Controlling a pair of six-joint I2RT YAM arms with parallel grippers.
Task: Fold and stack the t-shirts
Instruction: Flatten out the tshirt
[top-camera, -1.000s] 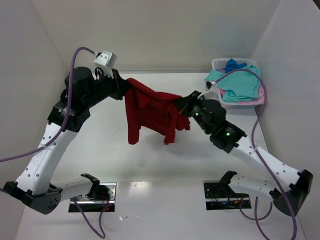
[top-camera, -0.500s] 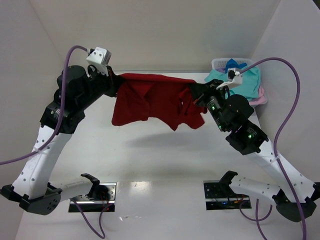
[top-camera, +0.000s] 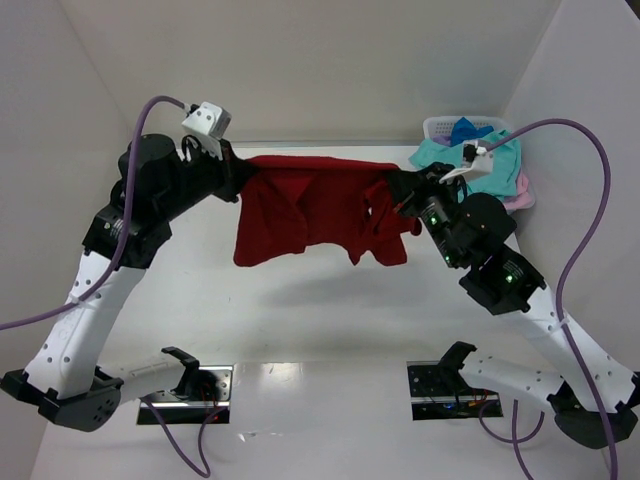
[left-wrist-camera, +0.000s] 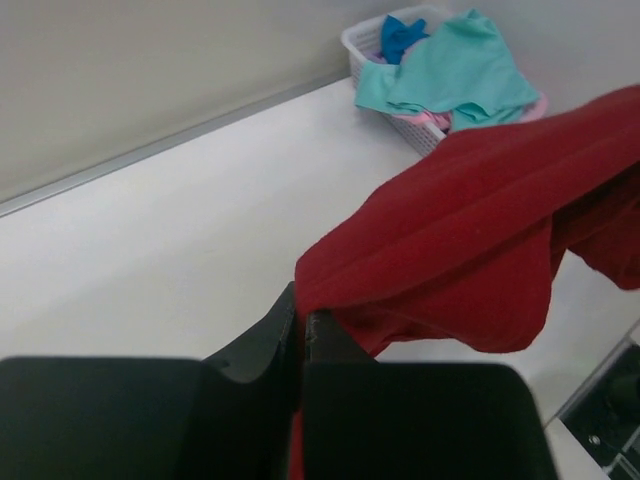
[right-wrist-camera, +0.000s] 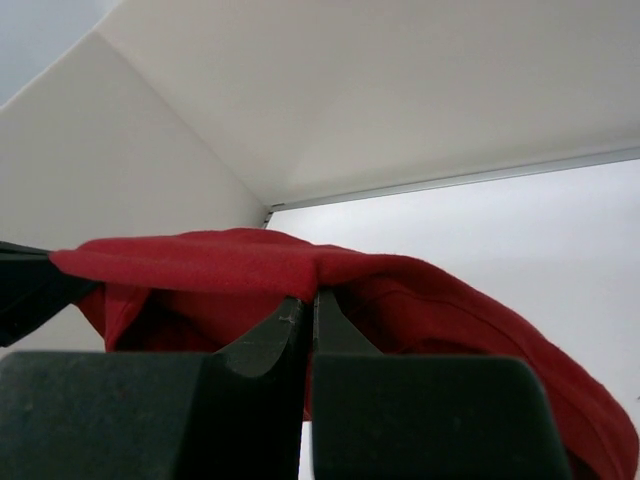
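Left gripper (top-camera: 232, 172) and right gripper (top-camera: 397, 186) each clamped on dark red t-shirt (top-camera: 310, 205), cloth hanging toward 6 o'clock. We hold both up, keeping it above table (top-camera: 300, 315).

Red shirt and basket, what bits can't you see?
- Top external: the red t-shirt hangs bunched, so its sleeves and collar cannot be told apart.
- Right wrist: the right gripper hides the shirt's lower part.
- Top external: the teal t-shirt covers what lies deeper in the laundry basket.

Red t-shirt (top-camera: 310, 205): matt cloth (softly creased)
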